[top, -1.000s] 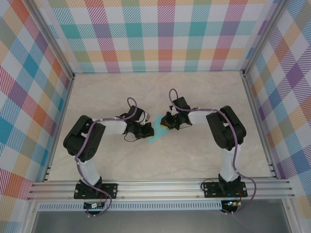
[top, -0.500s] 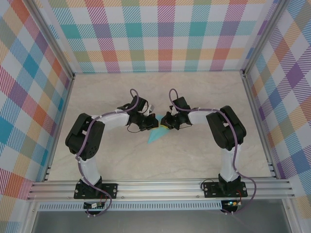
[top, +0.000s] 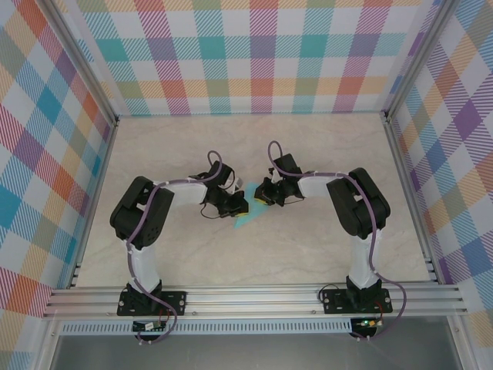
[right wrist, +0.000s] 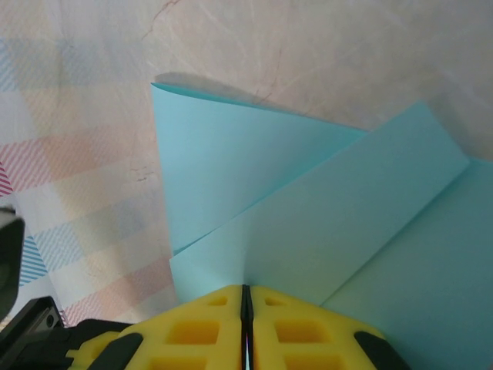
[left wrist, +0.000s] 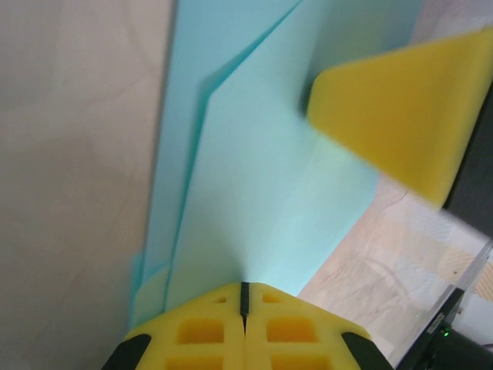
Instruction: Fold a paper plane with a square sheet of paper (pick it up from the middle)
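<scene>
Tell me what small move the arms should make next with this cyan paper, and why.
Probably slide the left claw along the fold in the paper to sharpen the crease, with the right claw as anchor. Both claws are at the paper, and its folded layers look loose, one flap curling up off the table.

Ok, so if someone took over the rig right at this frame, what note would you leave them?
Left tool: shut, tip down on the paper sheet; no clear pinch.
Right tool: slightly open, at the sheet's edge; I cannot tell whether it pinches a layer.
Sheet: lies mid-table, between the two tools.
Done: several diagonal folds are in, with overlapping flaps, one curling upward.
To do: it is not a finished plane yet. Flatten the flaps and make the remaining folds.
</scene>
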You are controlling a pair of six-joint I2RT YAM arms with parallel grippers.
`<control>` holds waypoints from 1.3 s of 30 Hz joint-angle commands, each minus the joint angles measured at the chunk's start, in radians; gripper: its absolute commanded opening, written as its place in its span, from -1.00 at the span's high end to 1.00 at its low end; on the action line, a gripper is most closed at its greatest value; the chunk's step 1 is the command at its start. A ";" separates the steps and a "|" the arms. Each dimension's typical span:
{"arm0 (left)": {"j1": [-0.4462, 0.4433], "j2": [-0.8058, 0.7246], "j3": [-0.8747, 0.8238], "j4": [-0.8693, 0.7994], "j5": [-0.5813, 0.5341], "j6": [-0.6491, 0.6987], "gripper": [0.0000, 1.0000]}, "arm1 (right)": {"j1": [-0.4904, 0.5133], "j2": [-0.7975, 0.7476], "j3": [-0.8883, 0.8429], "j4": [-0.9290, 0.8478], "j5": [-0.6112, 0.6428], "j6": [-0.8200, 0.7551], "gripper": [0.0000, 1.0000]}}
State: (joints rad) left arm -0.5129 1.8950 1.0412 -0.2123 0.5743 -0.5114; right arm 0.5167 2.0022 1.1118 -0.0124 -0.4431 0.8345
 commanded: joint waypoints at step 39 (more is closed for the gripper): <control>-0.009 -0.024 -0.018 -0.092 -0.115 0.027 0.90 | 0.003 -0.017 0.025 -0.037 -0.035 -0.018 0.73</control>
State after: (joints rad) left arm -0.5167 1.8400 1.0023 -0.2455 0.5056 -0.5018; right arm 0.5171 2.0022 1.1168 -0.0158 -0.4564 0.8368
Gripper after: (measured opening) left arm 0.060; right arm 0.134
